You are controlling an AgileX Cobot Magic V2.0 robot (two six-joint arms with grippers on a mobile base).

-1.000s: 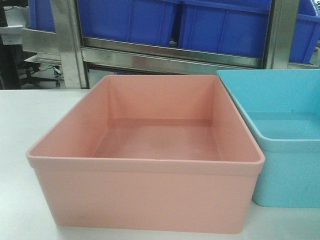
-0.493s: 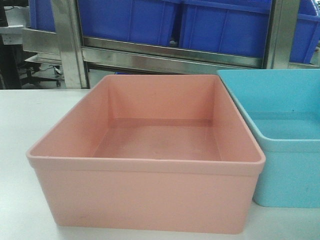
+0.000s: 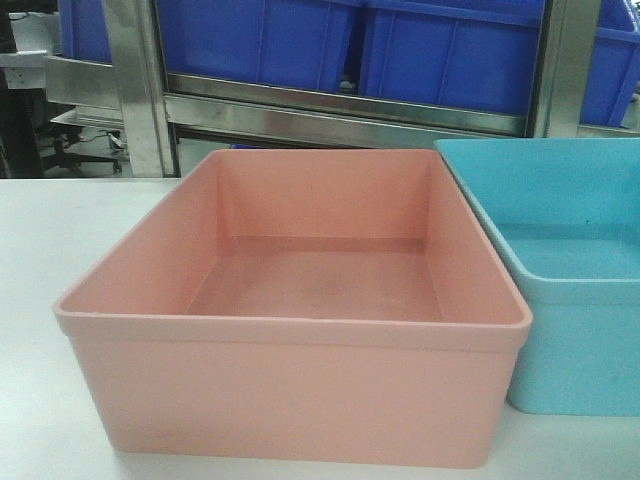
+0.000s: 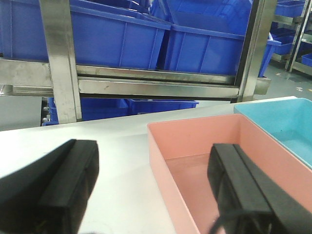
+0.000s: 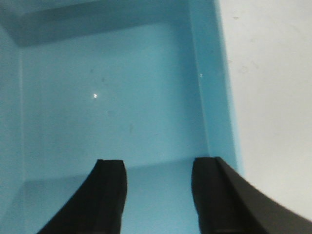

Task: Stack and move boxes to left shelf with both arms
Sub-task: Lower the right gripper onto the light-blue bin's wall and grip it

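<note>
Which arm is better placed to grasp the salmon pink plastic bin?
Left. The open left gripper has the left wall of the salmon pink plastic bin in view beyond its fingers; the open right gripper hangs over the light turquoise plastic bin.

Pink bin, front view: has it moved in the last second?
No. The pink bin sits in the same spot against the steel shelf post behind it, with the turquoise bin beside it; no visible shift.

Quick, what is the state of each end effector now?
Left end effector: open, holding nothing.
Right end effector: open, holding nothing.
</note>
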